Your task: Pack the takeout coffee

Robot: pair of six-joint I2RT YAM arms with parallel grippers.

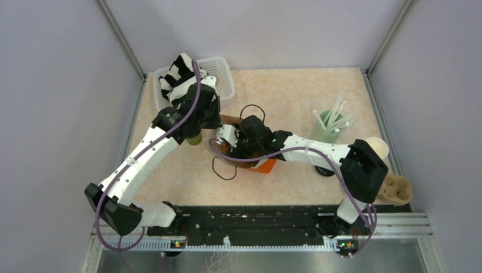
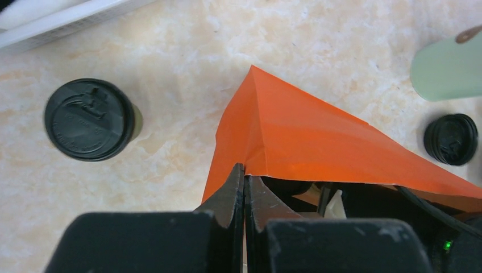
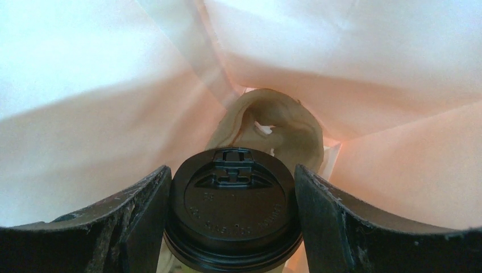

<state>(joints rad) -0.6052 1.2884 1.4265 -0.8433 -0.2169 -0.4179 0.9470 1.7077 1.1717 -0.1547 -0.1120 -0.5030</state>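
The right gripper (image 3: 232, 170) reaches inside the orange bag (image 2: 318, 136), its 2 fingers pressed against either side of 1 lidded cup (image 3: 233, 210). The left gripper (image 2: 245, 176) is pinched tight on the bag's rim. The other lidded cup (image 2: 90, 119) stands on the table (image 2: 170, 68) beside the bag, toward the left edge.

Robot lab booth, plain grey walls (image 1: 45, 85), aluminium rail (image 1: 403, 224), marbled tabletop (image 1: 284, 96)

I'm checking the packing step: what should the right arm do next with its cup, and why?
Probably lower it a little further before releasing. The right gripper holds the lidded cup inside the orange bag, whose rim the left gripper pinches; the brown piece at the bottom seems not yet reached.
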